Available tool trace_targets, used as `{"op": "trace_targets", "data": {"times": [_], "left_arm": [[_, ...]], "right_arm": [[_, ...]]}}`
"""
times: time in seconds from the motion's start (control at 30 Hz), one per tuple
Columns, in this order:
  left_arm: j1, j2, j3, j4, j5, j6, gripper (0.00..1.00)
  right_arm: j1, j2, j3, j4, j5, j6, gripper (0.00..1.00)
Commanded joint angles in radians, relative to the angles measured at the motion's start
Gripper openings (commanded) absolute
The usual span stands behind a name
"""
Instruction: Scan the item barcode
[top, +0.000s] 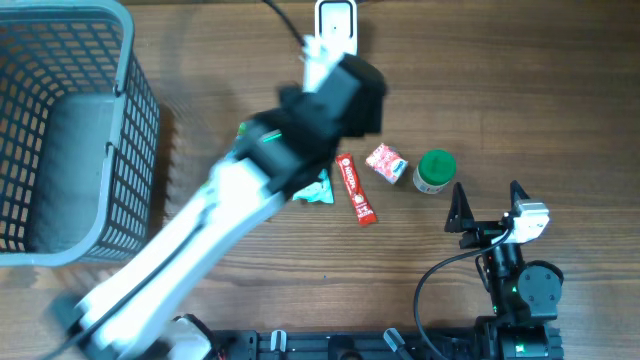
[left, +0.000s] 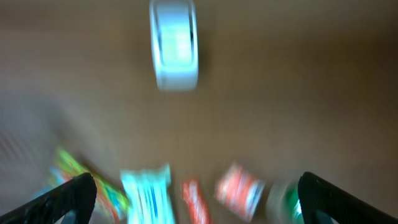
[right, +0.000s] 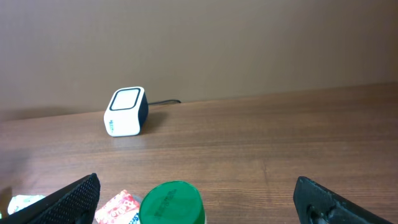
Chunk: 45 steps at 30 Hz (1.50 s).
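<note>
The left gripper (left: 196, 194) is hanging with jaws spread wide, pinching nothing, in a blurred view. Between the jaws, low down, a teal packet (left: 146, 193), a red stick (left: 194, 200) and a small red packet (left: 239, 190) are lying on the table (left: 298, 93). The scanner (left: 175, 43) is standing well ahead of them. The right gripper (right: 199, 200) is also gaping, empty, with a green-lidded jar (right: 172, 202) sitting beyond its jaws.
</note>
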Motion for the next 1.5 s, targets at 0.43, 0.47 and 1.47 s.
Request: {"op": "trace_targets", "data": {"times": [0.43,0.47,1.47], "left_arm": [[0.332,-0.359,0.132,0.760,-0.545,0.921,1.00],[0.337,-0.364,0.132,0.727,-0.545,0.908,1.00],[0.758,-1.372,-0.436,0.589,0.066,0.497,1.00]], "right_arm": [[0.002,0.000,-0.001,0.002,0.012,-0.001,1.00],[0.002,0.000,-0.001,0.003,0.012,-0.002,1.00],[0.002,0.000,-0.001,0.002,0.012,-0.002,1.00]]}}
